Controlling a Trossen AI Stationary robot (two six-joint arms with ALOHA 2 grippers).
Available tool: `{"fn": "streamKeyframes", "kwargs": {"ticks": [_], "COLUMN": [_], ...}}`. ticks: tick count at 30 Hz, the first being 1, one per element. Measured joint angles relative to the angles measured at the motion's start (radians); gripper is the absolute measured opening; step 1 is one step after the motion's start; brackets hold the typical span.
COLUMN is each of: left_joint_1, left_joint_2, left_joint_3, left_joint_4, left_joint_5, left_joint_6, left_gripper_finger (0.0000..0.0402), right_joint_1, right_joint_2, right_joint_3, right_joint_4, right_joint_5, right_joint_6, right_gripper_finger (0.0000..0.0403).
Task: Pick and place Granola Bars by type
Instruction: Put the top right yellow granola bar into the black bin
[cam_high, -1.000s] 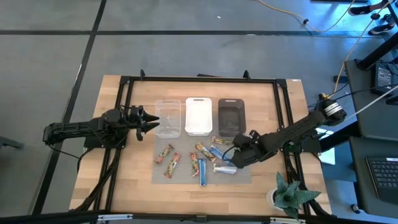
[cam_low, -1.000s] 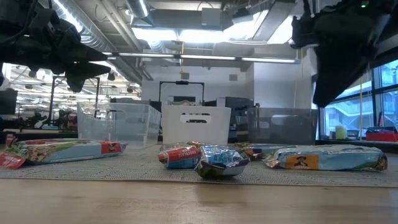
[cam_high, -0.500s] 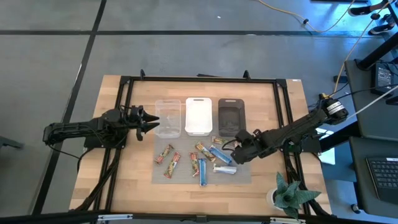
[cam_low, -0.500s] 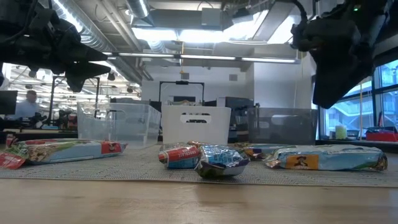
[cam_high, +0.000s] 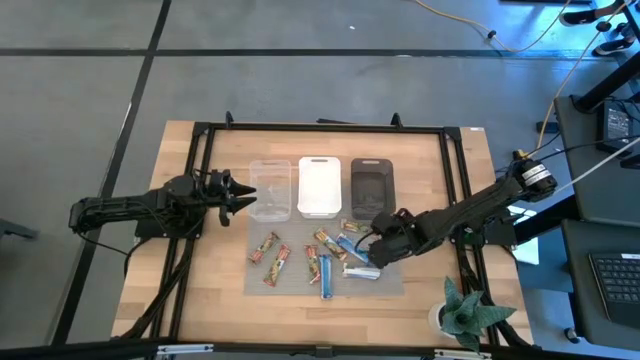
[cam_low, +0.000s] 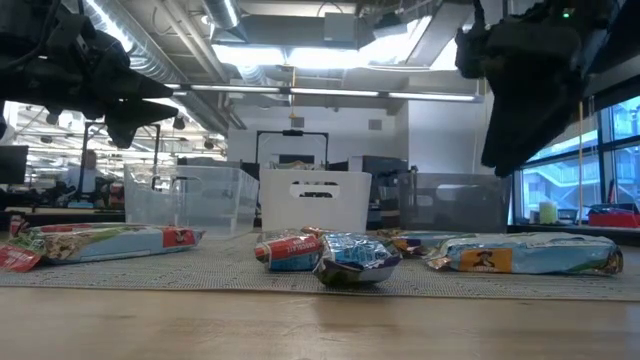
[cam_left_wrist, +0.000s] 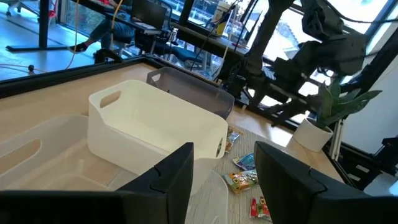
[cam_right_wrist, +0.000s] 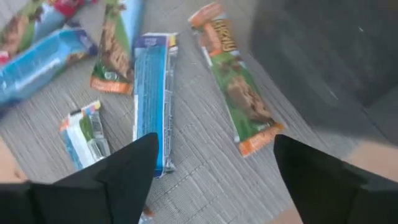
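Note:
Several wrapped granola bars lie flat on a grey mat (cam_high: 300, 285): red-green ones (cam_high: 264, 247), brown-orange ones (cam_high: 328, 243), blue ones (cam_high: 326, 275) and a silver-blue one (cam_high: 362, 271). My right gripper (cam_high: 376, 248) hovers open over the mat's right part. In the right wrist view its gripper (cam_right_wrist: 214, 180) stands above a blue bar (cam_right_wrist: 151, 93) and an orange-green bar (cam_right_wrist: 236, 84), touching neither. My left gripper (cam_high: 236, 193) waits open beside the clear bin (cam_high: 270, 189), raised off the table (cam_left_wrist: 224, 180).
Three bins stand in a row on the mat's back part: clear, white (cam_high: 319, 186) and dark (cam_high: 371, 187). A potted plant (cam_high: 465, 310) sits at the table's near right corner. A black frame (cam_high: 320, 127) runs round the table edge.
My right gripper has shifted a little toward the table's left, over the bars at the mat's right, opening wider. The bars have not moved.

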Motion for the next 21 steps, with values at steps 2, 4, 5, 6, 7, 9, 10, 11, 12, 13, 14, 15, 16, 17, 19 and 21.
{"fn": "streamKeyframes", "kwargs": {"ticks": [2,4,5,6,7,9,10,11,12,13,14,15,16,17,19,21], "left_joint_1": [0.000,0.000,0.000,0.000,0.000,0.000,0.000,0.000,0.000,0.000,0.000,0.000,0.000,0.000,0.000,0.000], "left_joint_2": [0.000,0.000,0.000,0.000,0.000,0.000,0.000,0.000,0.000,0.000,0.000,0.000,0.000,0.000,0.000,0.000], "left_joint_3": [0.000,0.000,0.000,0.000,0.000,0.000,0.000,0.000,0.000,0.000,0.000,0.000,0.000,0.000,0.000,0.000], "left_joint_4": [0.000,0.000,-0.001,0.000,-0.001,-0.001,-0.001,-0.001,-0.001,-0.001,-0.001,-0.001,-0.001,-0.001,-0.001,-0.001], "left_joint_5": [0.000,0.000,0.000,0.000,0.000,0.000,0.000,0.000,0.000,0.000,0.000,0.000,0.000,0.000,0.000,0.000], "left_joint_6": [0.000,0.000,0.000,0.000,0.000,0.000,0.000,0.000,0.000,0.000,0.000,0.000,0.000,0.000,0.000,0.000], "left_gripper_finger": [0.0162,0.0162,0.0162,0.0162,0.0162,0.0162,0.0162,0.0162,0.0162,0.0162,0.0162,0.0162,0.0162,0.0162,0.0162,0.0162], "right_joint_1": [0.000,0.000,0.000,0.000,0.000,0.000,0.000,0.000,0.000,0.000,0.000,-0.001,-0.001,-0.003,-0.006,-0.012], "right_joint_2": [0.031,0.063,0.076,0.090,0.105,0.133,0.143,0.154,0.164,0.174,0.182,0.189,0.196,0.204,0.218,0.231], "right_joint_3": [0.000,0.000,0.000,0.000,0.000,0.000,0.000,0.000,0.000,0.000,0.000,0.000,0.000,0.000,0.000,0.000], "right_joint_4": [0.030,0.060,0.078,0.091,0.095,0.094,0.093,0.091,0.092,0.091,0.092,0.092,0.093,0.093,0.091,0.098], "right_joint_5": [0.000,0.000,0.000,0.000,0.000,0.022,0.039,0.058,0.073,0.087,0.099,0.109,0.118,0.124,0.124,0.124], "right_joint_6": [-0.063,-0.106,-0.112,-0.120,-0.129,-0.134,-0.134,-0.135,-0.139,-0.150,-0.158,-0.163,-0.165,-0.165,-0.158,-0.145], "right_gripper_finger": [0.0321,0.0316,0.0314,0.0310,0.0308,0.0301,0.0297,0.0293,0.0289,0.0284,0.0280,0.0276,0.0273,0.0270,0.0266,0.0265]}}
